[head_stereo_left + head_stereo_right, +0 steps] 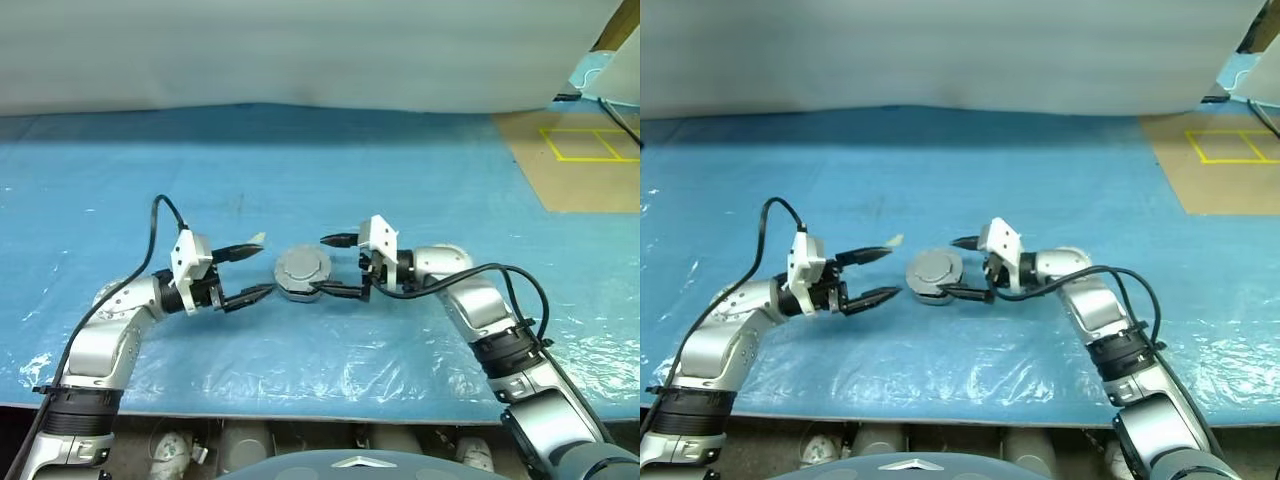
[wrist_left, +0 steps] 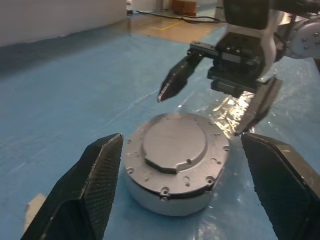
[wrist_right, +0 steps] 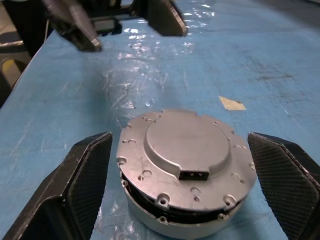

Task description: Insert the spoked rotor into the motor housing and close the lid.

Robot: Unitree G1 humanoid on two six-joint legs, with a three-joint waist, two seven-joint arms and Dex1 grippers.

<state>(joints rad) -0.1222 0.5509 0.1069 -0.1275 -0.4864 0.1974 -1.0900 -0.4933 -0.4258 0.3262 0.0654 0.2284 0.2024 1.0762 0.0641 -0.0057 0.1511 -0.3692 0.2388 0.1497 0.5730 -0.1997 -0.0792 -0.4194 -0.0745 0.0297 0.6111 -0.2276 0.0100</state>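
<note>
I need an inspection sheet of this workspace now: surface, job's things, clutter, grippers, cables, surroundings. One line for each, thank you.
Surface: blue sheet over the table, wrinkled and shiny near the front edge.
Job's things: lid sits on the motor housing, with a thin dark gap under its rim on the near side in the right wrist view; spoked rotor not visible, presumably inside.
Clutter: small pale scrap on the sheet beside the housing.
Grippers: left gripper open, beside the housing; right gripper open, fingers on either side of the housing, holding nothing.
Cables: black cable looping off the left wrist; black cable along the right forearm.
Surroundings: brown patch of tabletop with yellow tape lines; white backdrop.
</note>
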